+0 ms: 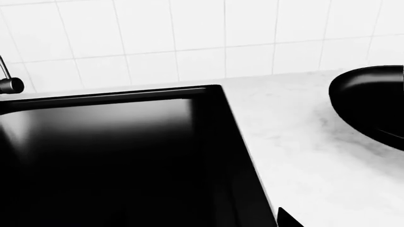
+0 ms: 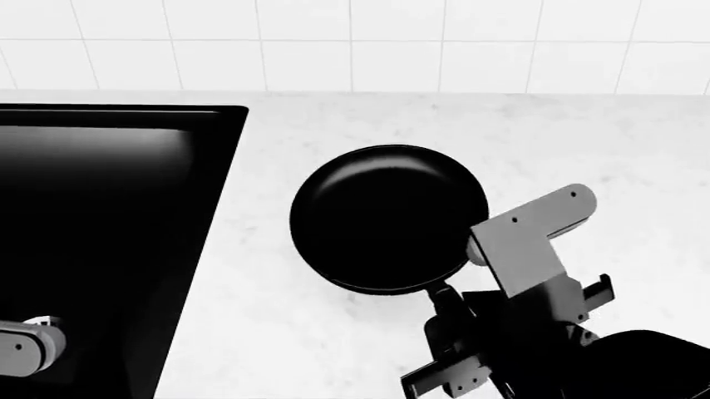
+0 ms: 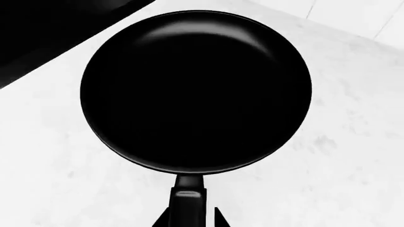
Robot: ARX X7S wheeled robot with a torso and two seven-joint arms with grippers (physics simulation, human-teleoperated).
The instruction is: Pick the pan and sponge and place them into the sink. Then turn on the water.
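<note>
The glossy black pan (image 2: 388,218) lies on the white marble counter to the right of the sink (image 2: 111,208). It fills the right wrist view (image 3: 196,90), and its edge shows in the left wrist view (image 1: 372,104). My right gripper (image 3: 189,220) straddles the pan's short handle (image 3: 188,198). One finger is against the handle and a small gap shows at the other. In the head view it sits at the handle (image 2: 450,320). Only one dark fingertip (image 1: 287,220) of my left gripper shows, by the sink's right rim (image 1: 233,142). The sponge and the water are out of view.
A white tiled wall (image 2: 355,41) runs behind the counter (image 2: 599,141). A black metal faucet part (image 1: 9,82) shows at the sink's far side. My left arm's wrist (image 2: 22,345) hangs over the sink basin at the lower left.
</note>
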